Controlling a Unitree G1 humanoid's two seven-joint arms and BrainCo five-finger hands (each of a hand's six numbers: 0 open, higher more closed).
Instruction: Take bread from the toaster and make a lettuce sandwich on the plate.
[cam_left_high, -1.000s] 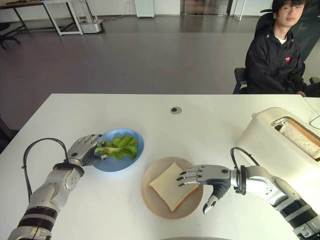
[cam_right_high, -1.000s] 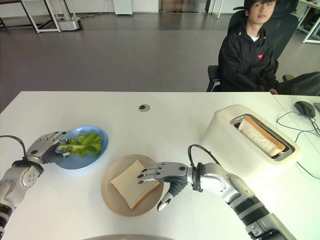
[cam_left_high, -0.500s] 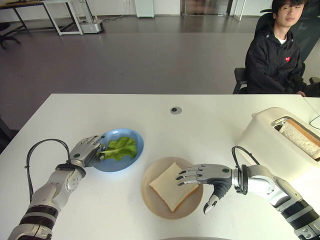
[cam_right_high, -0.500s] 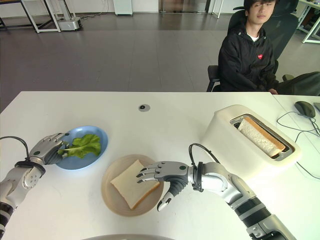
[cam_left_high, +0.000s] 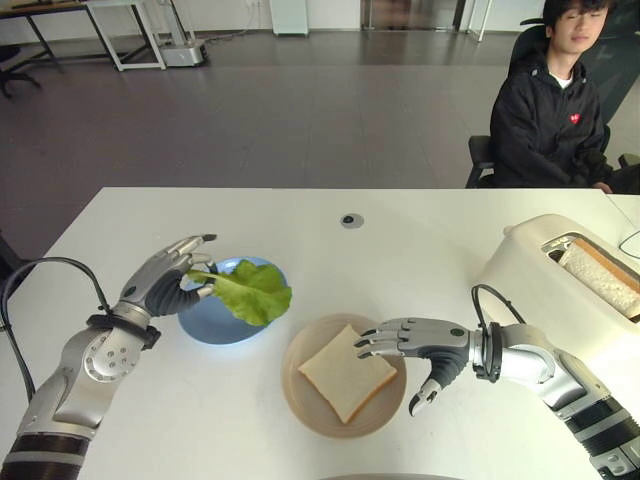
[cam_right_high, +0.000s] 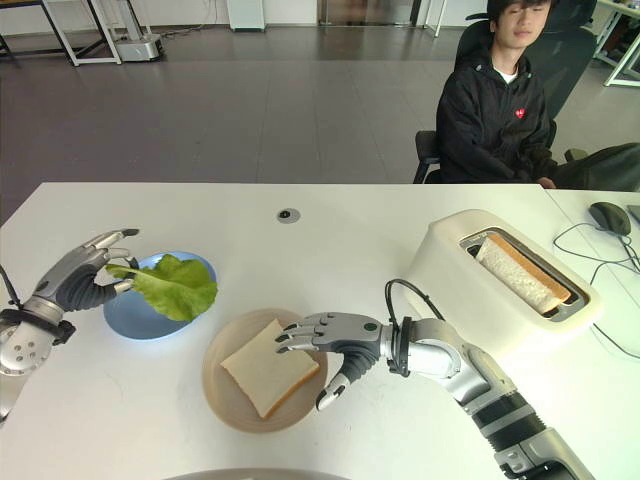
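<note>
The left hand (cam_left_high: 160, 288) pinches the lettuce (cam_left_high: 250, 293), seemingly by its stem alone, so it may slip short of the bread (cam_left_high: 345, 373); the open, empty right hand (cam_left_high: 418, 343) crowds the plate (cam_left_high: 298, 400)

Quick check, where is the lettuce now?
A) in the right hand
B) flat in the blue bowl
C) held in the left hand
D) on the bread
C: the left hand pinches the lettuce above the bowl; the bread on the plate is bare.
</note>
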